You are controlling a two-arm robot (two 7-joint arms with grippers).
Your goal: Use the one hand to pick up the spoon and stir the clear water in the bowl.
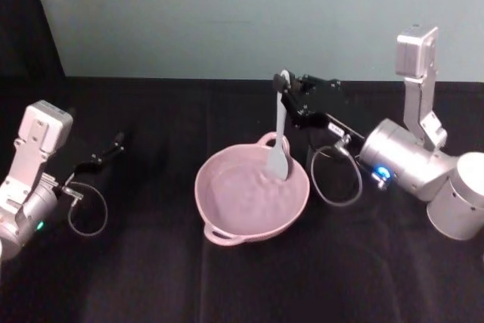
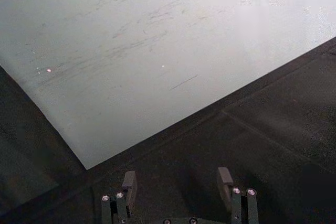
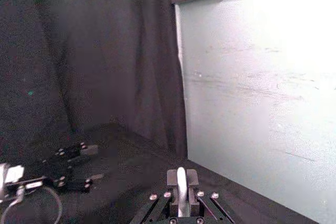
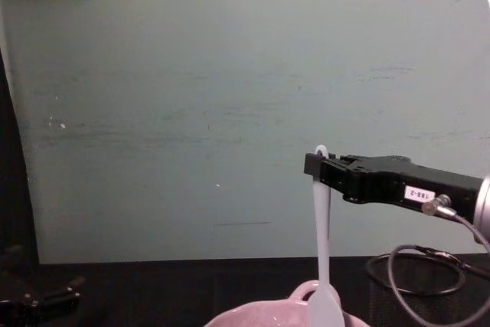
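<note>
Hard to make out: the water in the pale pink glossy bowl [image 1: 227,225]. The black flat right hand [image 1: 287,100], reaching level, is clamped near the top of the long white plastic spoon [image 1: 280,132] (upright, head inside the bowl). The left hand [image 2: 177,183] is parked, fingers apart.

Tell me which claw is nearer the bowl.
Right. The right claw holds the spoon upright above the far rim of the bowl; the left claw sits well off to its left.

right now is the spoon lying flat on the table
No, the right gripper holds the spoon upright by its handle end, head down in the bowl.
</note>
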